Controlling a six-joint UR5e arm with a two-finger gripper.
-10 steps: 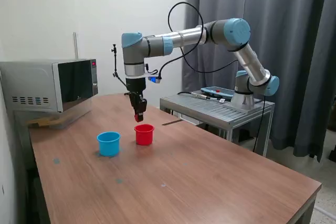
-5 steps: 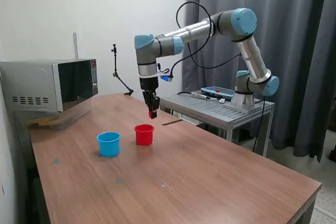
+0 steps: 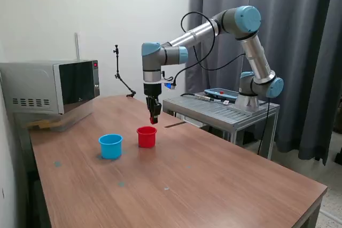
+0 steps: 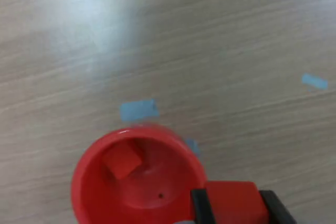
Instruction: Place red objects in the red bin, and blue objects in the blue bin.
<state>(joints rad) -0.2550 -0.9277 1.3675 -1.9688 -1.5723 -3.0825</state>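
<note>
My gripper [image 3: 154,119] hangs just above and slightly behind the red bin [image 3: 146,136], shut on a small red cube [image 4: 232,203]. In the wrist view the black fingers [image 4: 199,208] clamp that cube at the rim of the red bin [image 4: 92,182], and another red cube [image 4: 122,161] lies inside the bin. The blue bin [image 3: 110,146] stands on the table beside the red bin, toward the exterior view's left. No blue cubes show; the blue bin's inside is hidden.
A microwave [image 3: 51,86] sits at the table's back corner on the exterior view's left. A metal cart [image 3: 222,111] carrying the arm's base stands behind the table. Small blue tape marks [image 4: 138,109] dot the wooden table [image 3: 214,185].
The gripper, still holding the red cube, swung from over the red bin toward the exterior view's right, then settled slightly lower just behind the bin.
</note>
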